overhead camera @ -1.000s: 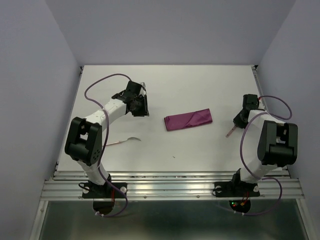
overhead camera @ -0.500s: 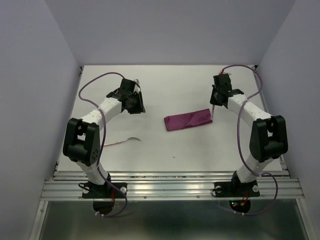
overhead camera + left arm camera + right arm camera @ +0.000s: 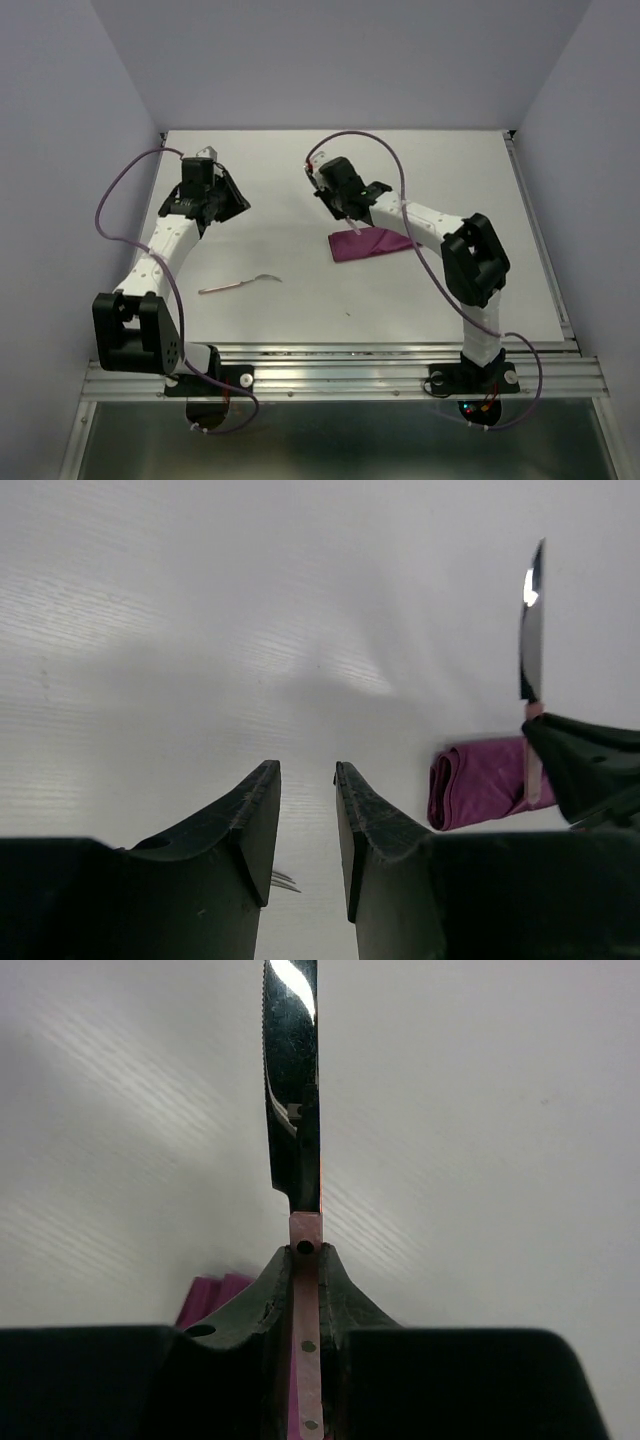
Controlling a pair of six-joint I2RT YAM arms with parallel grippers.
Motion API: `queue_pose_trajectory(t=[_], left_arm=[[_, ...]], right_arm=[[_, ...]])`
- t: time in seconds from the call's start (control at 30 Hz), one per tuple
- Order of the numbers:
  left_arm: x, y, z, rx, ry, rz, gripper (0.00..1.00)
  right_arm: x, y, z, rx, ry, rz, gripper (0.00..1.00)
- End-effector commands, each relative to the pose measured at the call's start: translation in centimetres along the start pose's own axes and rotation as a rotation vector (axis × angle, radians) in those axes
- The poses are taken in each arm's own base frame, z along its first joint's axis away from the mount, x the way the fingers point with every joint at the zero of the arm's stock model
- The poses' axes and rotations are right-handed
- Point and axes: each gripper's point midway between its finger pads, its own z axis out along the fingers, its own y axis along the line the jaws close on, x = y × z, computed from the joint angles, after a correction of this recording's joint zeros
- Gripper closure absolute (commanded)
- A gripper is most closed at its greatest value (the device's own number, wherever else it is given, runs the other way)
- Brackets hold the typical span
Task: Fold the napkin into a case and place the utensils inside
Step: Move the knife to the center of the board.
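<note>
The napkin (image 3: 376,243) lies folded into a narrow burgundy case (image 3: 478,781) mid-table, and its edge also shows in the right wrist view (image 3: 208,1296). My right gripper (image 3: 306,1252) is shut on the knife's pink handle (image 3: 306,1290). The steel blade (image 3: 292,1080) points away from the fingers. In the top view this gripper (image 3: 350,214) hovers over the napkin's left end with the knife (image 3: 356,229). The blade (image 3: 532,620) also stands upright in the left wrist view. My left gripper (image 3: 307,780) is open and empty at the back left (image 3: 228,200). The fork (image 3: 240,284) lies on the table.
White table (image 3: 300,320) with lilac walls on three sides. Fork tines (image 3: 284,881) peek out under my left fingers. The right arm's elbow (image 3: 474,258) stands to the right of the napkin. A metal rail (image 3: 340,378) runs along the near edge.
The right arm has swung from the table's right side to over the napkin's left end, carrying the knife. The left gripper has drawn back toward the far left corner.
</note>
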Motion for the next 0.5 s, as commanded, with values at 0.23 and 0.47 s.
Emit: queue_pose_trajectory(t=[0.23, 0.47], left_arm=[[-3.5, 2.0, -4.8, -0.047, -0.182, -0.087, 0.61], [-2.4, 2.9, -4.4, -0.075, -0.137, -0.091, 0.60]], right_arm=[[-5.1, 12.5, -0.1, -0.171, -0.187, -0.342, 0.99], [-4.6, 18.2, 1.8, -0.206, -0.203, -0.468, 0.96]])
